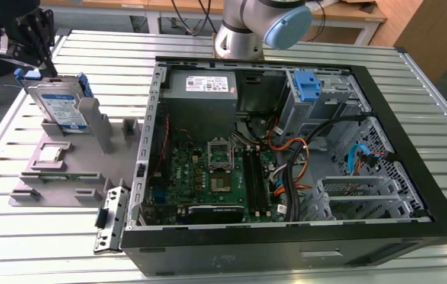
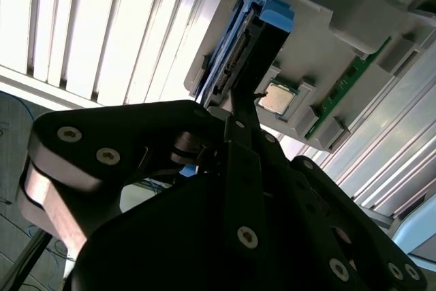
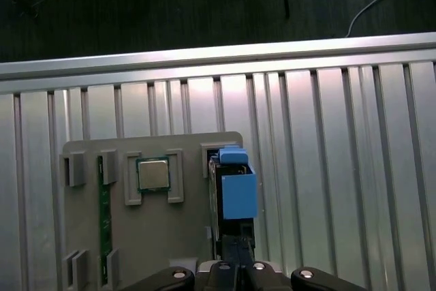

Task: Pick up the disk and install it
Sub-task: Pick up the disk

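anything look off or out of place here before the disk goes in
Nothing stands out. The disk stands upright in its slot on the grey holder, with the gripper at its top edge. The computer case lies open on the slatted table, its cables loose inside but nothing spilled or broken.

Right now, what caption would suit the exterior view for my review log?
Gripper at the top of the upright disk in its grey fixture, beside the open computer case.

Slatted metal table (image 1: 112, 47): grey holder plate (image 1: 73, 157), open computer case (image 1: 286, 248) resting directly on slats.
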Controlling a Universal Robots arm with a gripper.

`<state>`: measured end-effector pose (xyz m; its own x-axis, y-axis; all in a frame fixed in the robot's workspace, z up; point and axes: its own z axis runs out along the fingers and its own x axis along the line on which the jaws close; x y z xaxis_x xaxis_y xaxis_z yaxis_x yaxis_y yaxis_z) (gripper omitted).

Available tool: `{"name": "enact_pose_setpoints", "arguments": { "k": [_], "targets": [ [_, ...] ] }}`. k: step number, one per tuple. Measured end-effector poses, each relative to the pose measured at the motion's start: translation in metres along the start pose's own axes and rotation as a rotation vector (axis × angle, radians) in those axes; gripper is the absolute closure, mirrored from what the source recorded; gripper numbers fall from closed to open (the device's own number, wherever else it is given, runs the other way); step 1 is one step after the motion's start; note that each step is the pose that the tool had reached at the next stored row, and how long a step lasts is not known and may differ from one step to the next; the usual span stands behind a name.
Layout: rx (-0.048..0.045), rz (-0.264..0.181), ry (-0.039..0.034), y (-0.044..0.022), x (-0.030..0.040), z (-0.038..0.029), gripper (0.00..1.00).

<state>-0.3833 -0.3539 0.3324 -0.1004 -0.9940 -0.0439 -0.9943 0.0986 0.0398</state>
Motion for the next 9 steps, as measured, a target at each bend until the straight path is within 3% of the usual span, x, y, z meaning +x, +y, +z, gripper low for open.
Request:
{"name": "enact_pose_setpoints", "arguments": {
  "k": [9],
  "targets": [
    [0.0006,0.0,-0.0001,0.0008,0.0001,0.0004,0.9]
  ]
}}
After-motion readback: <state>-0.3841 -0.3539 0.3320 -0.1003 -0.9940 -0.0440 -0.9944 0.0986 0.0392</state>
